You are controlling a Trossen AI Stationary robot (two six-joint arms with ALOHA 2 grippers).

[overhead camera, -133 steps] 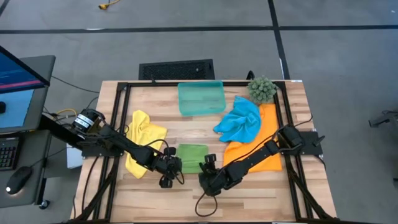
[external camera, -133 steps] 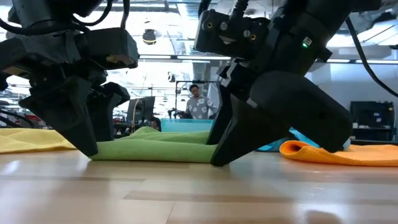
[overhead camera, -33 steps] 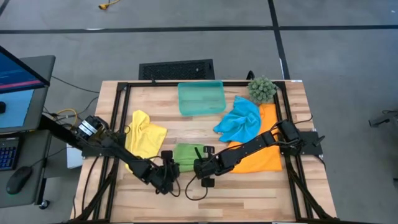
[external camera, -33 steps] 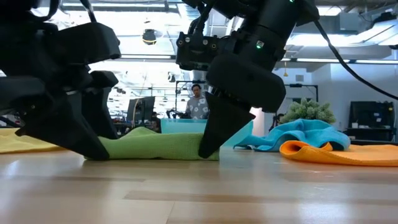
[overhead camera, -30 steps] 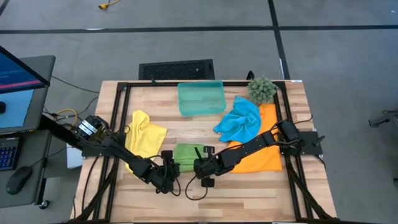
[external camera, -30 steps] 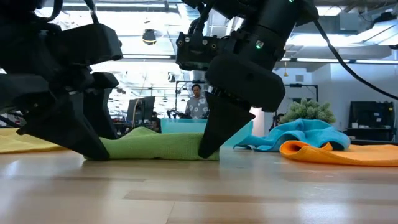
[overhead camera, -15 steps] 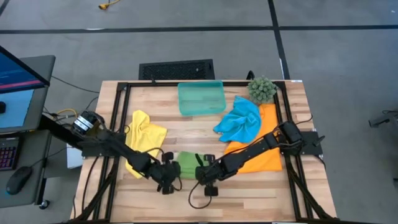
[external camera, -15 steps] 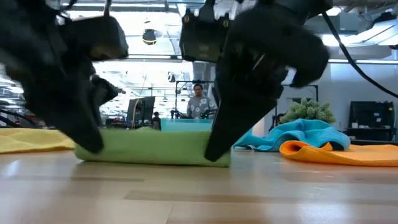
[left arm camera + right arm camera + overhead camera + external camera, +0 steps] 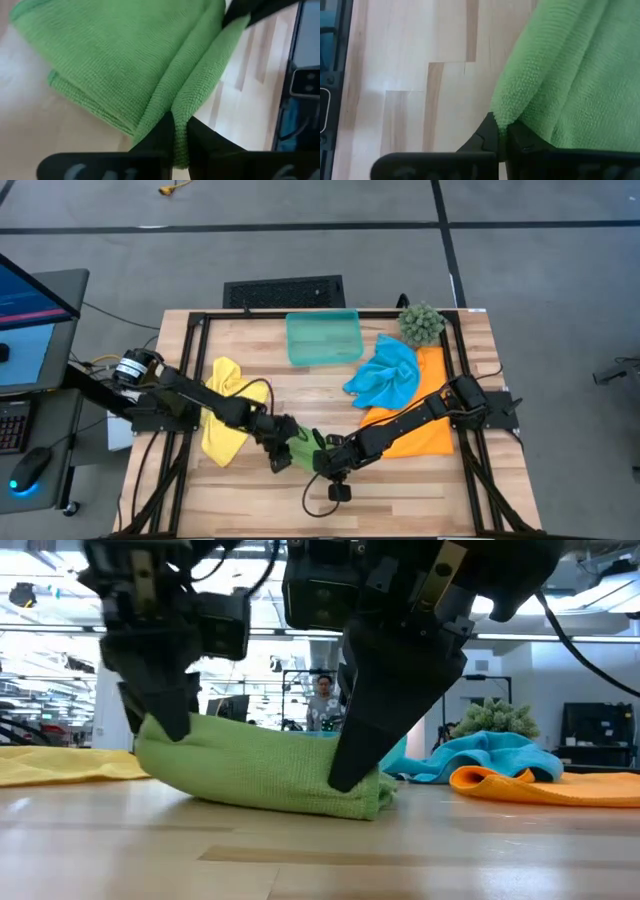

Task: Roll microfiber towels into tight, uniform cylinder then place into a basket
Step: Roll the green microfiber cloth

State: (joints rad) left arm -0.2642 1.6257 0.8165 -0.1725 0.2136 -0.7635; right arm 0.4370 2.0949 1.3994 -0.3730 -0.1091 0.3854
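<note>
The bright green microfiber towel (image 9: 303,448) lies folded into a thick band (image 9: 260,770) near the table's front, between my two grippers. My left gripper (image 9: 284,452) is shut on its left end, and my right gripper (image 9: 322,461) is shut on its right end. A yellow towel (image 9: 226,415) lies flat at the left. A sky blue towel (image 9: 385,375) lies crumpled on an orange towel (image 9: 425,430) at the right. The teal basket (image 9: 323,338) stands at the far middle. My left gripper pinches a thick folded ridge of several layers (image 9: 181,125) at the towel's left end between its two fingers. The fingers slant down from above. That end (image 9: 160,740) is lifted clear of the table. The band slopes down toward the right. My right gripper pinches the rounded folded edge (image 9: 505,114) at the towel's right end between its two fingers. The fingers (image 9: 345,775) slant down from above. That end (image 9: 368,798) rests on the table.
A spiky green plant ball (image 9: 421,323) sits at the far right corner. A black frame (image 9: 195,320) borders the table. Bare wood (image 9: 400,490) lies along the near edge. A person (image 9: 322,705) shows in the room beyond the table.
My left gripper has risen and rolled, carrying the green towel's left end up off the table. The towel has bunched into a shorter, thicker band. Its right end has stayed on the table under my right gripper.
</note>
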